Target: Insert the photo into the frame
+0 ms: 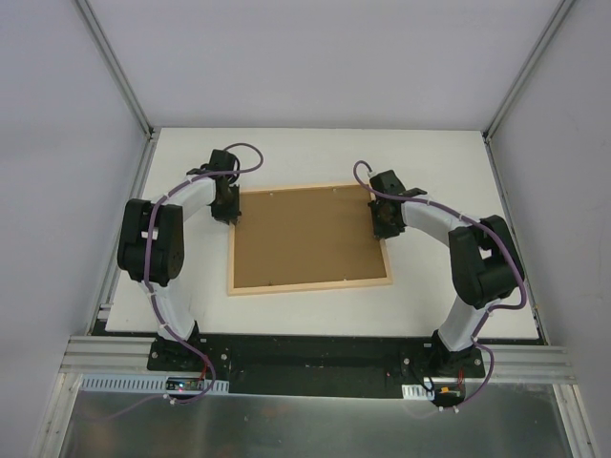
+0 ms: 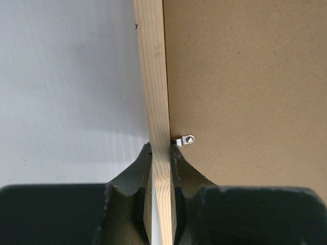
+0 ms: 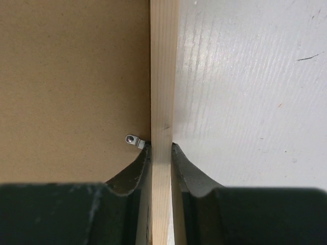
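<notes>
Left jaws closed onto the frame's left wood strip, one finger each side, at about 10 o'clock on the frame. Right jaws the same, clamped on the right strip at about 2 o'clock. The frame lies flat mid-desk, back side up, with the brown backing board seated inside it. A small metal tab sits just beside the inner left finger, and another tab sits beside the inner right finger. The photo is not visible in any view, and I cannot tell if it is under the board.

Likely step: a two-arm hold on the frame for lifting or turning. To do it well:
- Move both arms together and keep the frame level.
- Put no twist across the thin strips.
- Keep the inner fingers from snagging the tabs or levering the board.
- Check the grip is not slipping before raising.
</notes>
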Robot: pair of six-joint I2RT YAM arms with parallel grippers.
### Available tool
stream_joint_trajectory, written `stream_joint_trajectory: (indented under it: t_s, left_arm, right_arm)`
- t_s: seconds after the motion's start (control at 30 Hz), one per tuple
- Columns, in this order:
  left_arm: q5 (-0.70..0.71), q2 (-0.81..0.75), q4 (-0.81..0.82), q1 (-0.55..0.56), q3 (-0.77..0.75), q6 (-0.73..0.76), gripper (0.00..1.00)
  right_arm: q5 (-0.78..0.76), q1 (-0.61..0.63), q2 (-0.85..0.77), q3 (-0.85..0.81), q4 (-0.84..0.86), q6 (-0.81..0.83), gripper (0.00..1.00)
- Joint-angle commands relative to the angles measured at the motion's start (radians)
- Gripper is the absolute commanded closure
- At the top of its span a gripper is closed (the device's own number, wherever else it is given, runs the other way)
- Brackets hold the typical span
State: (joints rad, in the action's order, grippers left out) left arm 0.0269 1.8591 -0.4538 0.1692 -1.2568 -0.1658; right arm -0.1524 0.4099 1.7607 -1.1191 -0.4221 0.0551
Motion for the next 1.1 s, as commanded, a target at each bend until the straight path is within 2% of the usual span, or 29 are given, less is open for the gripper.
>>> stream_joint_trajectory:
  t_s: [0.0,0.17,0.2,0.23,0.33,0.43,0.67,1.07]
  left_arm:
    - [0.054,0.028,-0.011,-0.011,-0.006,0.037,0.96]
    - [0.059,-0.009,-0.013,-0.011,-0.015,0.028,0.96]
    - [0.061,-0.026,-0.016,-0.011,-0.021,0.029,0.92]
    - [0.058,-0.046,-0.019,-0.011,-0.027,0.029,0.84]
    - [0.045,-0.113,-0.023,-0.01,-0.039,0.026,0.63]
    - [0.042,-0.185,-0.026,0.01,-0.041,0.022,0.53]
    - [0.103,-0.328,-0.042,0.176,0.014,-0.004,0.51]
    - [0.206,-0.457,-0.04,0.512,0.077,-0.057,0.51]
  right_arm:
    - [-0.03,-0.019,-0.004,-0.001,-0.023,0.017,0.99]
    - [-0.03,-0.02,-0.001,-0.005,-0.027,0.014,1.0]
    - [-0.03,-0.022,0.0,-0.007,-0.03,0.014,1.0]
    - [-0.027,-0.02,0.003,-0.014,-0.035,0.012,0.97]
    - [-0.023,-0.02,0.0,-0.027,-0.046,0.006,0.8]
    - [-0.013,-0.022,-0.009,-0.05,-0.063,0.005,0.69]
    - [-0.019,-0.022,-0.023,-0.097,-0.129,-0.008,0.56]
    - [0.022,-0.02,-0.033,0.008,-0.093,-0.031,0.59]
